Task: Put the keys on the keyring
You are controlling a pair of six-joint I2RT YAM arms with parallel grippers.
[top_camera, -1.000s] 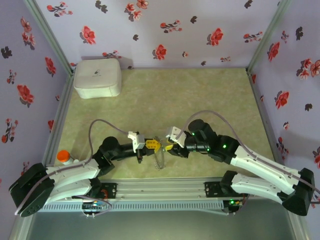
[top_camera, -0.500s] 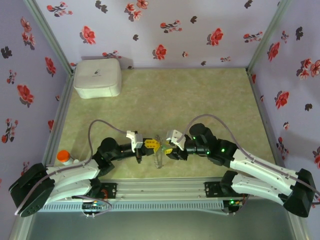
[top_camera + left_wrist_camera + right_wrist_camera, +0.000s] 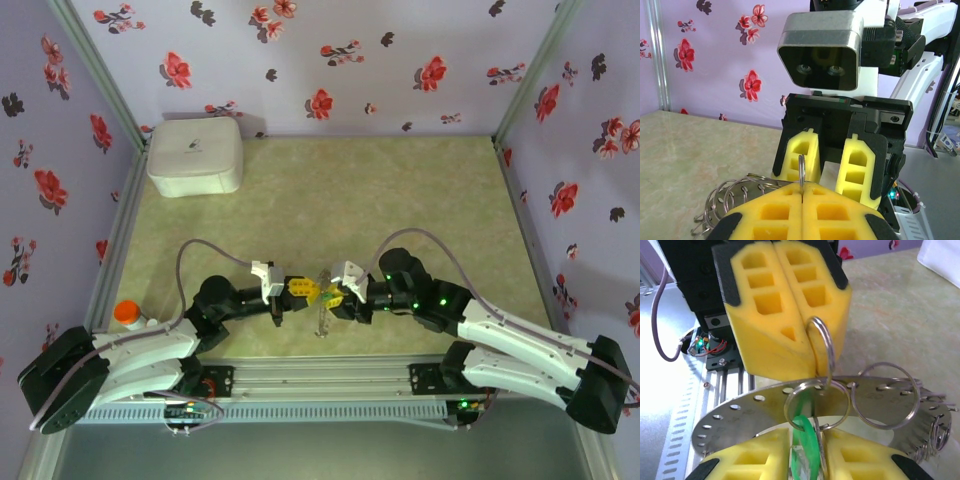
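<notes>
Top external view has both arms folded inward at 6 o'clock on the table [image 3: 420, 190]. The left gripper [image 3: 302, 290] and right gripper [image 3: 334, 294] are nose to nose, and the keyring [image 3: 322, 318] hangs just below and between them. A white box [image 3: 195, 157] sits well apart at 10 o'clock.

From the right wrist, the left gripper's yellow fingers [image 3: 770, 315] are pressed flat together on a small split ring [image 3: 824, 342]. It stands upright out of their seam and links at its 6 o'clock end to another ring on the keyring's flat perforated band. The keys [image 3: 805, 440], one bright-green piece, sit in the narrow gap between the right gripper's pads at 6 o'clock of that view, just beside the linked ring. Whether the pads actually squeeze it I cannot tell.

From the left wrist, the right gripper's fingers [image 3: 802, 155] stand slightly apart, and the keyring with its wire loops lies at 8 o'clock.
</notes>
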